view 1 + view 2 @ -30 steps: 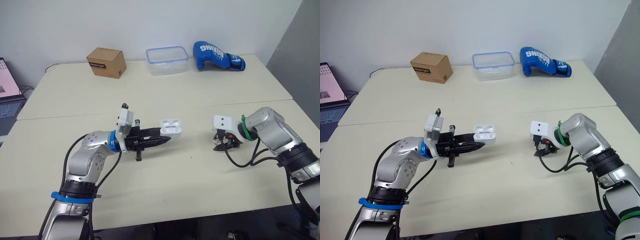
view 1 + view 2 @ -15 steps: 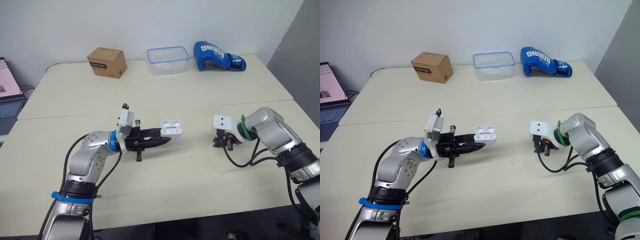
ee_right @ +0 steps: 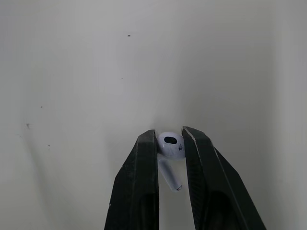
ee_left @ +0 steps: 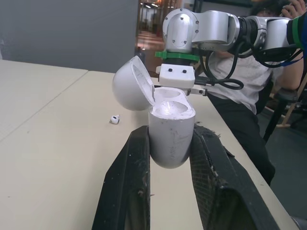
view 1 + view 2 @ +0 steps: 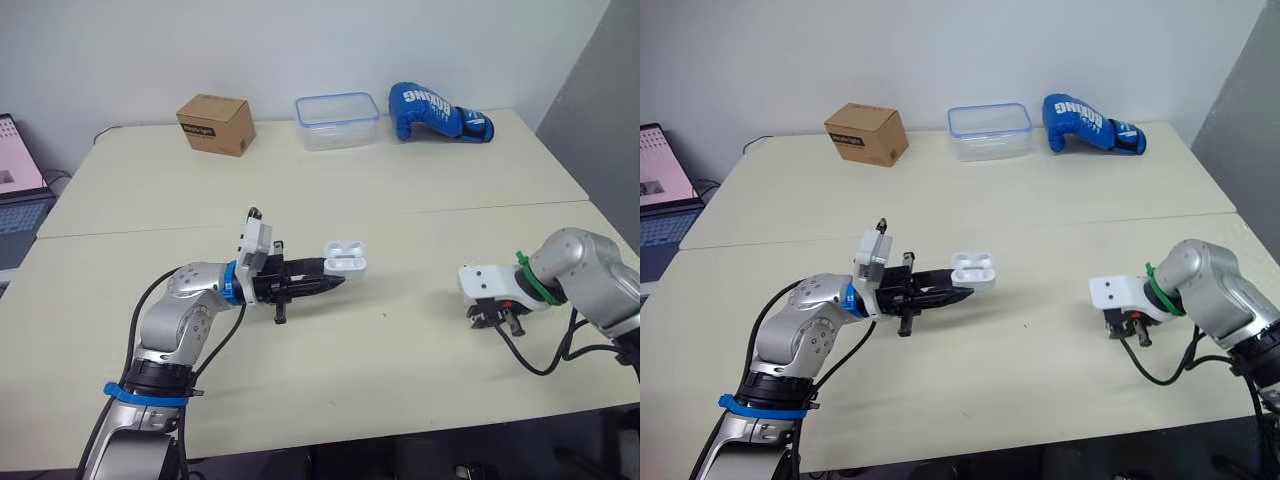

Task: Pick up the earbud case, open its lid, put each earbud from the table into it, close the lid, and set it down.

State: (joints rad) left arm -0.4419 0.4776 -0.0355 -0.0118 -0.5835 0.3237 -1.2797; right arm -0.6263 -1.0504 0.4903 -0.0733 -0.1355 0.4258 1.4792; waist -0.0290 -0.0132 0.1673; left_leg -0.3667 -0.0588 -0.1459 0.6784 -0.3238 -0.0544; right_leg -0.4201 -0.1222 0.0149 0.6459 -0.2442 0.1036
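I have the earbud case point(image 5: 344, 262) in the left gripper point(image 5: 335, 281), just left of centre in the head view and raised off the table point(image 5: 400, 200). In the left wrist view the jaws are closed onto the lower body of the case, 1 finger on each flank and both below the seam. The lid point(image 4: 133, 84) is swung fully back, and the open mouth faces up.

The right gripper point(image 3: 169, 133) sits low at the right edge of the head view, well apart from the case. Its jaws are nearly closed and pinch 1 earbud point(image 3: 171, 146) by the rounded head, with the stem hanging free between the fingers. A second earbud point(image 4: 114, 119) lies on the table beyond the case in the left wrist view.

I judge both pieces to be very light, hard, glossy plastic, so weight is no issue but slip is. The rounded case could squirt out of a hard squeeze, so the flanks under the seam are the right hold. They also leave the hinge free, and I take the hinge for the weak point, so I would never push the lid sideways.

The earbud's bulb is a poor surface. It may pivot in the pinch, so I would move gently and lead with the stem into its well.
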